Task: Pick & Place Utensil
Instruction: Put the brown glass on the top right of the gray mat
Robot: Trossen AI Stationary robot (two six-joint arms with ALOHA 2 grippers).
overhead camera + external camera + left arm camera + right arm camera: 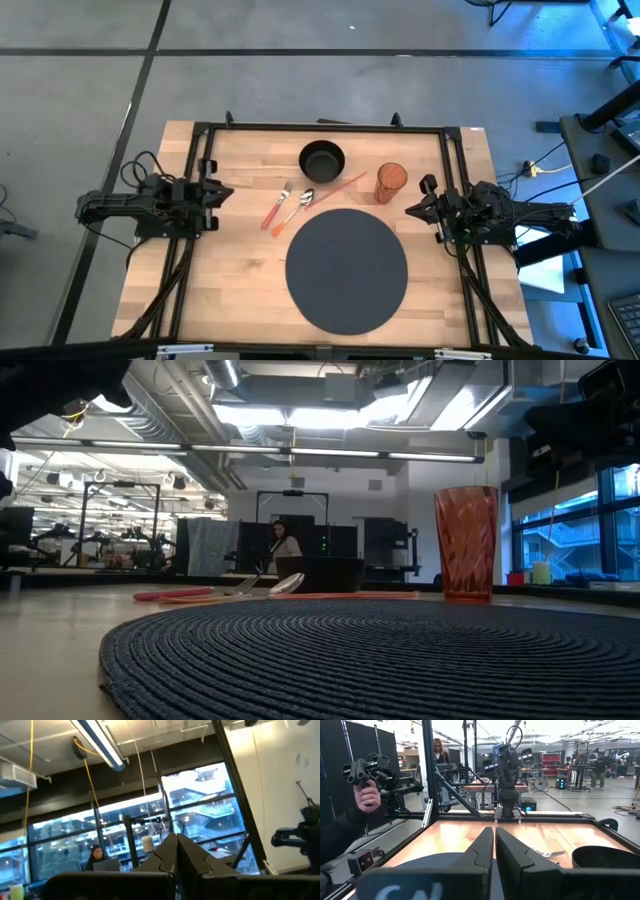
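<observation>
Woven matt placemat (346, 270) on smooth wooden table (230, 280)

Mat (347, 270) at the table's (235, 290) near centre, with bowl (322, 160) behind it and cup (391, 183) to the bowl's right, both just off the mat's far edge. Fork (276, 208) and spoon (295, 211) side by side left of the mat's far edge, fork leftmost; a stick (338, 188) slants from the spoon's bowl end toward the cup. Left gripper (222, 192) at the table's left edge, right gripper (413, 208) at its right edge, facing each other across the table.
</observation>
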